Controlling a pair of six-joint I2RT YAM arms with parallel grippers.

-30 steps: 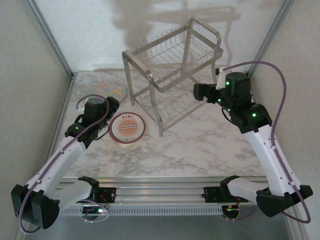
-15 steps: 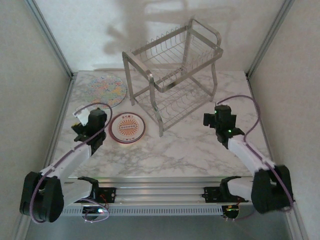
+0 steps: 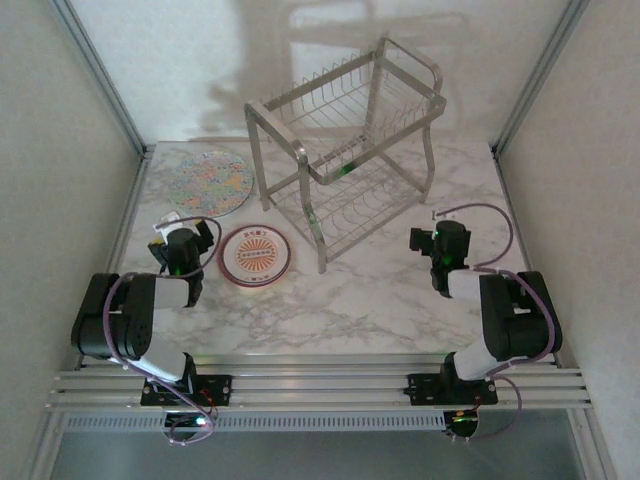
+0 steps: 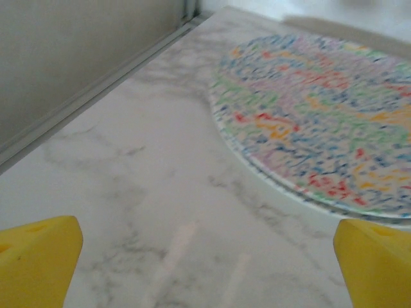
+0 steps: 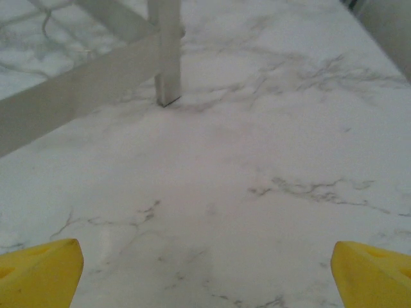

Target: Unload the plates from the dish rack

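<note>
Because both plates lay flat on the counter (image 3: 400, 300), each offered only its rim for a grip. The speckled plate (image 3: 207, 182) sat at the far left, just beside the dish rack (image 3: 345, 150), and the smaller medallion plate (image 3: 255, 255) sat nearer, in front of the rack's left legs. The two plates were close together but apart. As far as the top view showed, neither wire tier held a plate, so unloading was judged complete (or very nearly so).

Handling note: glazed ceramic is likely rigid, fairly heavy, slippery and liable to chip. A plate should be pinched across the raised rim, never pressed at the centre.

The left arm (image 3: 140, 310) was folded low, with its jaws wide open and holding nothing. Its yellow fingertips (image 4: 38, 256) framed bare marble short of the speckled plate. The right arm (image 3: 505, 315) was folded likewise, its jaws also spread and empty, facing a rack leg (image 5: 168, 51).
</note>
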